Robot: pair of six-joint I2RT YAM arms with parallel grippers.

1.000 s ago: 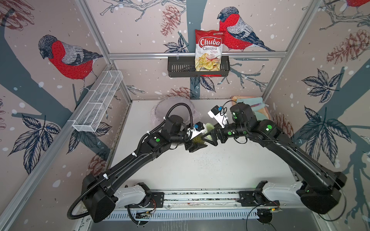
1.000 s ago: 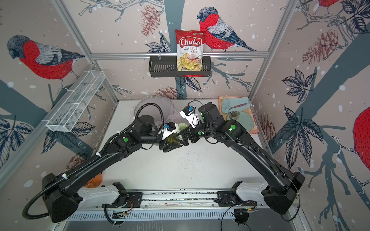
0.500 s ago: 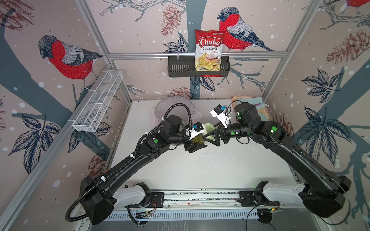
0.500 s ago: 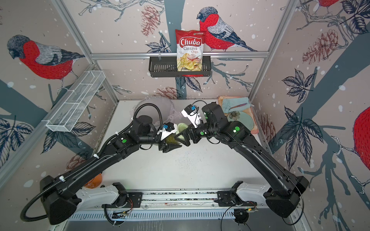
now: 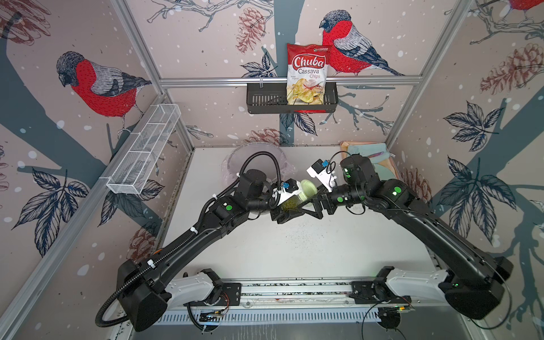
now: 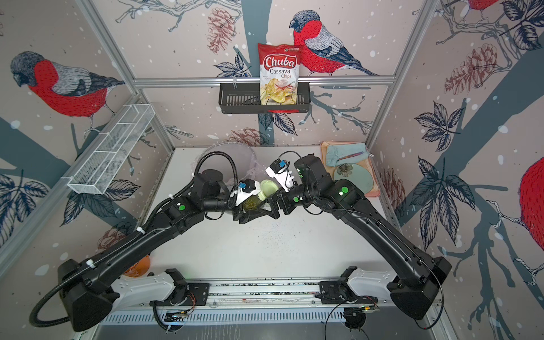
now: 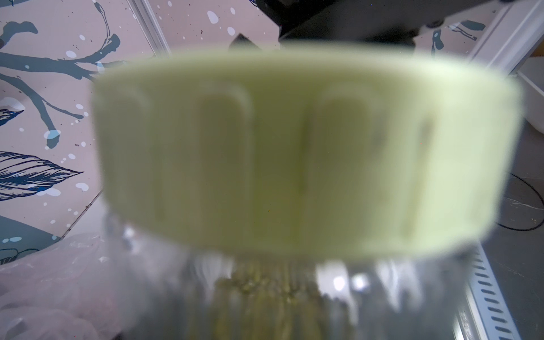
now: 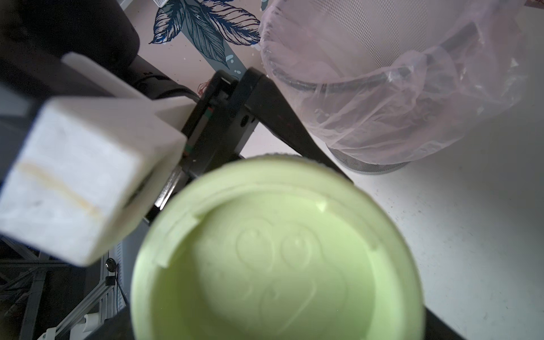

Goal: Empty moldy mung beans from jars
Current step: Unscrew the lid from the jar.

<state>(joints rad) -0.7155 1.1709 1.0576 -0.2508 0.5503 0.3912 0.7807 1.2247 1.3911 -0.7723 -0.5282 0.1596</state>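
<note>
A glass jar with a pale green lid (image 5: 308, 188) (image 6: 268, 187) hangs tilted above the middle of the table, lid toward the right arm. Olive-green mung beans (image 5: 290, 203) (image 6: 250, 203) fill its body. My left gripper (image 5: 290, 210) (image 6: 248, 210) is shut on the jar's glass body. In the left wrist view the lid (image 7: 294, 153) is a blur, with the beans (image 7: 265, 294) behind the glass. My right gripper (image 5: 312, 206) (image 6: 272, 206) stands open, its jaws on either side of the lid (image 8: 273, 259). One dark finger (image 8: 438, 326) shows at the lid's edge.
A grey mesh bin lined with pinkish plastic (image 5: 235, 159) (image 8: 382, 88) stands just behind the left arm. A tray (image 6: 374, 188) at the back right carries a blue cloth (image 6: 344, 153) and a green plate (image 6: 353, 176). Black specks (image 5: 294, 235) dot the table under the jar.
The right arm has shifted slightly at the lid end of the jar. The jar stays in the left gripper, and neither gripper's opening has changed.
</note>
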